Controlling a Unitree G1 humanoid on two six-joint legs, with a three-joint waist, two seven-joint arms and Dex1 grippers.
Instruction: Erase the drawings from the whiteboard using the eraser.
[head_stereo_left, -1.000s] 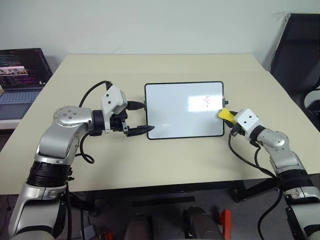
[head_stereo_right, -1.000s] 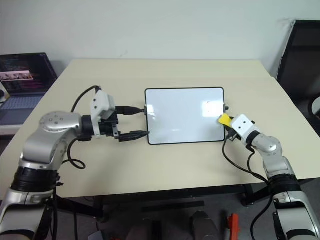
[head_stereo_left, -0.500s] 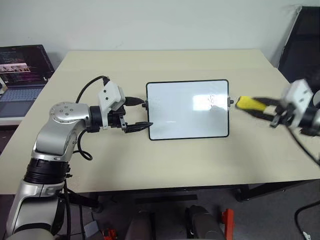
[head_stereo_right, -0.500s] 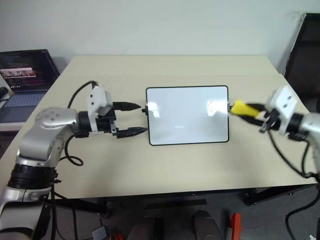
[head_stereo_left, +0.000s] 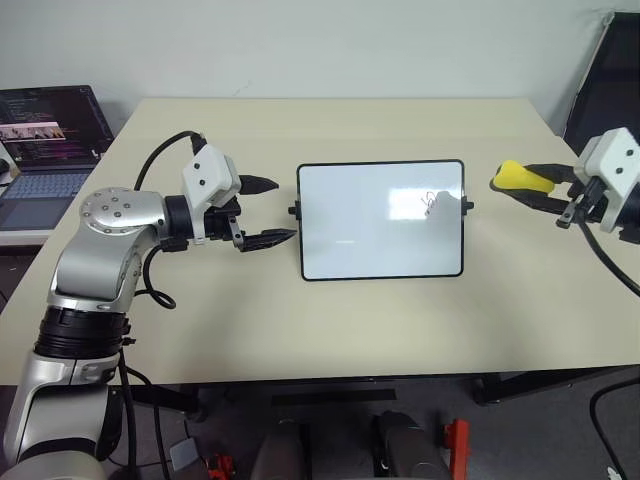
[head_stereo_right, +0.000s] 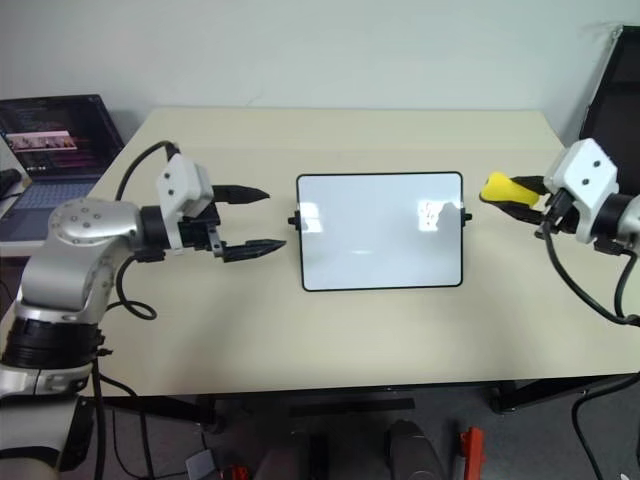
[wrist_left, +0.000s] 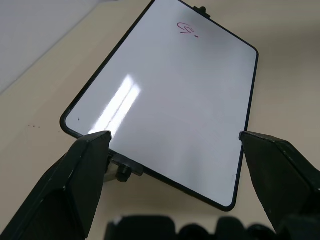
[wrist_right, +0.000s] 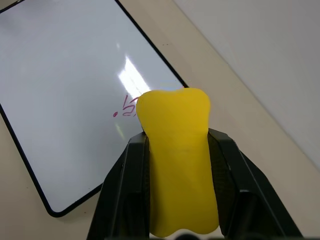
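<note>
right gripper (head_stereo_left: 545, 187) clamps eraser (head_stereo_left: 522, 177), raised off whiteboard's (head_stereo_left: 380, 250) right edge | drawings (head_stereo_left: 431, 202) nearest it | left gripper (head_stereo_left: 268, 212) apart

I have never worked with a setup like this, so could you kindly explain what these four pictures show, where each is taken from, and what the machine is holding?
This is a two-armed humanoid robot at a beige table. The two wide pictures come from a pair of cameras on its head, looking down over its arms. The two close-ups come from cameras on its wrists, looking out along the black fingers.

On the table lies a whiteboard with a thin black frame. A small red-purple drawing sits near its right edge. A laptop stands beside the table on the left.

The right hand is shut on a yellow eraser, raised off to the right of the board; the right wrist picture shows the eraser between its fingers. The left hand is open and holds nothing, just left of the board.
</note>
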